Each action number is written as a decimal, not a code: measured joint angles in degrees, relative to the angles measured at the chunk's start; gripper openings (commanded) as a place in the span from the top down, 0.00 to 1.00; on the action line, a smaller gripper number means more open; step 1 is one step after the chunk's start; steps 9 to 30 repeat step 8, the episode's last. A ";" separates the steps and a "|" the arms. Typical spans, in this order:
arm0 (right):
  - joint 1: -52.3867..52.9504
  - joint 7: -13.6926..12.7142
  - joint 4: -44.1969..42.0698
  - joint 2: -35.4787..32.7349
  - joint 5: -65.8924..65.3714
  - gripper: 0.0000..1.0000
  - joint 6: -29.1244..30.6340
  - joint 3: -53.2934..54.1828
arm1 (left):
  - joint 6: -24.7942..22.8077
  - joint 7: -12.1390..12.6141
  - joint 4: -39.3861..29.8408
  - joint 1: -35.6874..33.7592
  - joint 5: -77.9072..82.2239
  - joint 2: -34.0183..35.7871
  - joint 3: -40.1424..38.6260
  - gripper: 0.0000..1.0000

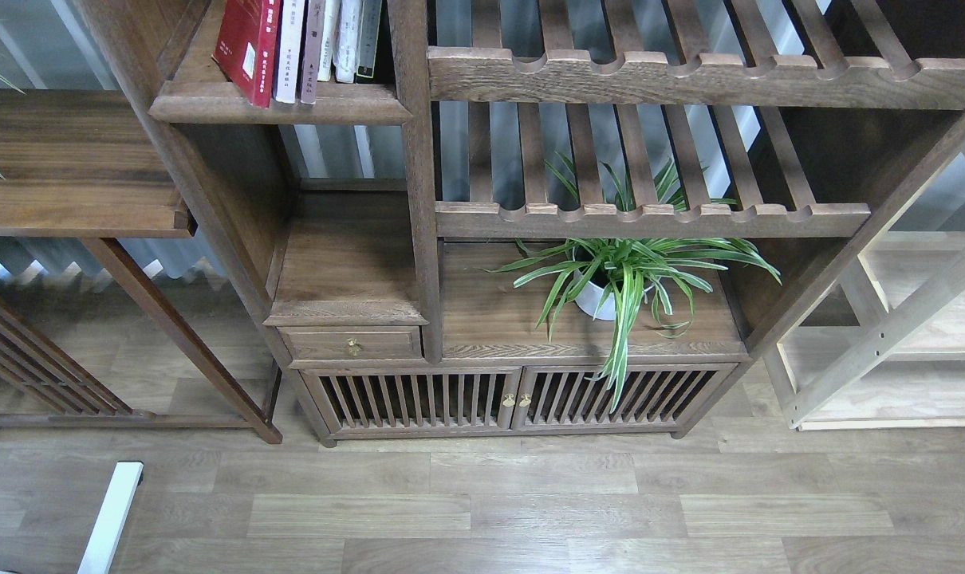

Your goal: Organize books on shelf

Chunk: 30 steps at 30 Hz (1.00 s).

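A short row of upright books stands on an upper left board of the dark brown wooden shelf. A thick red book is at the left end, then white, mauve-brown, white and dark green spines. Their tops are cut off by the frame's top edge. The shelf has slatted notched racks, a small brass-knobbed drawer and slatted doors. Neither of my grippers nor arms shows in the head view.
A potted spider plant in a white pot stands on the lower right board. A dark side table is at left, a pale wooden rack at right. A white bar lies on the wood floor at lower left.
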 measured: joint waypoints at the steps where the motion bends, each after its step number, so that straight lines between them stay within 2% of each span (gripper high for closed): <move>1: 0.00 -0.01 0.00 0.00 0.00 0.00 0.01 0.00 | 0.00 0.00 -0.01 0.01 0.00 0.00 0.00 0.00; 30: 0.02 0.14 0.00 0.00 0.00 0.00 0.12 0.06 | 0.00 0.00 -0.01 0.01 0.00 0.00 0.00 0.01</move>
